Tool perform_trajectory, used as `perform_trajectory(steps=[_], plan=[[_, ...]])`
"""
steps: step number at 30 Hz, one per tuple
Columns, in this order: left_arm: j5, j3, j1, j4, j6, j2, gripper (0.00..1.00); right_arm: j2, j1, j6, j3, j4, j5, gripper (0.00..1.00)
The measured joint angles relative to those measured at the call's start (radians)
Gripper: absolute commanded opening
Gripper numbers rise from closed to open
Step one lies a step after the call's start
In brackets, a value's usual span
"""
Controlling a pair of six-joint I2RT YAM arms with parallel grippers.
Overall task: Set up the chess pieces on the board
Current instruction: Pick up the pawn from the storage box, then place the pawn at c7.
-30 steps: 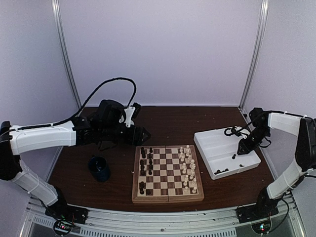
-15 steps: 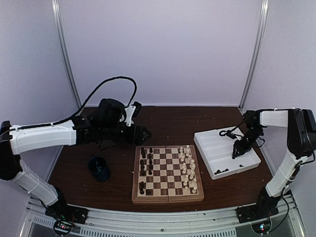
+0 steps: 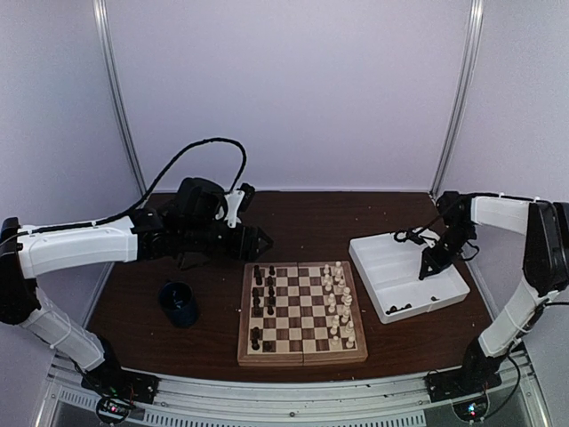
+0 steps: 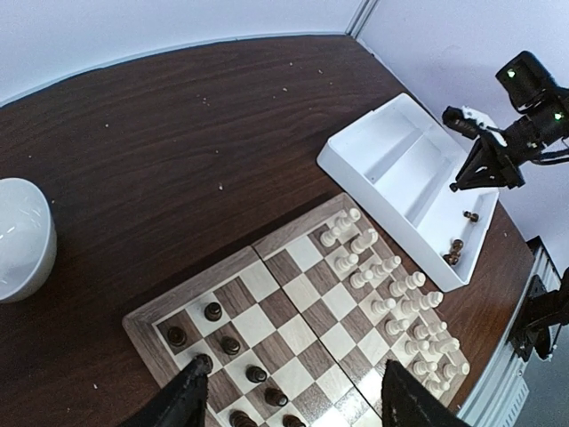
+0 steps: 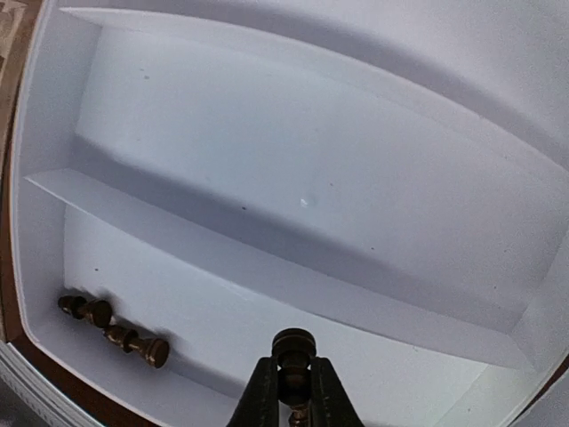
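- Jaws of the right gripper (image 5: 292, 378) are clamped together on a dark piece (image 5: 293, 342), which stands upright between the fingertips. Whether it has cleared the floor beneath, I cannot tell.
- Jaws of the left gripper (image 4: 298, 391) stand wide apart, holding nothing and touching nothing.
- Board (image 3: 302, 359) lies right beneath the left jaws and well off to the left of the right jaws.
- Tray (image 3: 391, 262) sits directly under the right jaws. The compartment beyond them is bare, and the one below them holds what remains to be moved.
- Cream set (image 3: 338, 302) fills two files on the board side nearer the right jaws. That side looks finished.
- Dark set (image 3: 258, 298) stands below the left jaws in two files with plain gaps, so I judge this side only partly done.
- Spares (image 5: 116, 334), all dark, lie on their sides, all but one in the corner of the compartment under the right jaws, low and to their left in the wrist view.
- Overall the task looks well past halfway. What is left is the clamped piece and the few spares, all bound for the gaps under the left jaws.
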Motion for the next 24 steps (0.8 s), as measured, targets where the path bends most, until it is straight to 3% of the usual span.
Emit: perform_trajectory(steps=[5,10,17,24], plan=[[-0.01,0.0,0.0,0.0,0.001,0.0,0.67,-0.143,0.143,-0.006,0.079,-0.07,-0.008,0.09],[-0.048,0.0,0.0,-0.003,0.001,0.0,0.67,-0.173,0.389,-0.006,0.207,-0.107,-0.043,0.09],[-0.131,-0.049,0.006,-0.049,-0.021,-0.07,0.68,-0.043,0.706,-0.022,0.397,-0.153,-0.093,0.09],[-0.212,-0.111,0.022,-0.085,-0.051,-0.19,0.69,0.176,0.927,-0.032,0.603,-0.203,-0.105,0.09]])
